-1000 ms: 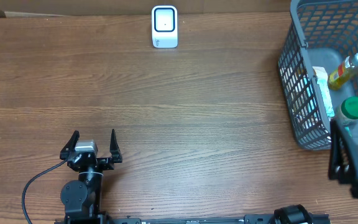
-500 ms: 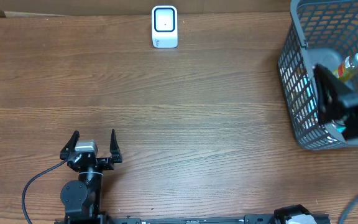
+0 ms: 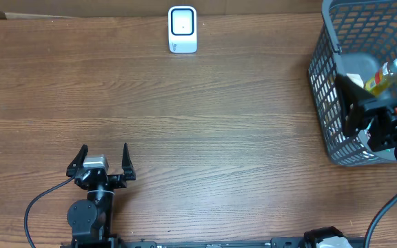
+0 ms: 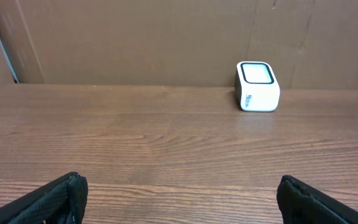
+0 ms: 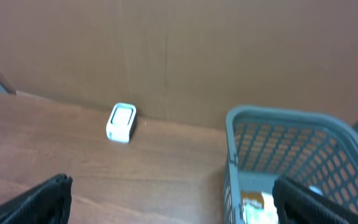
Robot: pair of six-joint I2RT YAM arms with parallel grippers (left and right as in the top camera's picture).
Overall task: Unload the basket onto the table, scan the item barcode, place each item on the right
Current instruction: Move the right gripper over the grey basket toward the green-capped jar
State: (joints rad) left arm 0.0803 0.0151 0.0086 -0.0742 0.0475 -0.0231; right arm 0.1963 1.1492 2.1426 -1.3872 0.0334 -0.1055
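Gaping jaws, both empty (right above basket (image 3: pixel 322 77))

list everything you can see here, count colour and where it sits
table: one, brown wood, under everything
scanner: one, white, far edge, centre
basket: one, grey mesh, right end of table
bottle: one, yellow, in basket
packet: one, whitish, in basket, partly hidden
cables: two, black, one at each gripper's wrist
left gripper: one, black, open, empty, near edge
right gripper: one, black, open, empty, over basket
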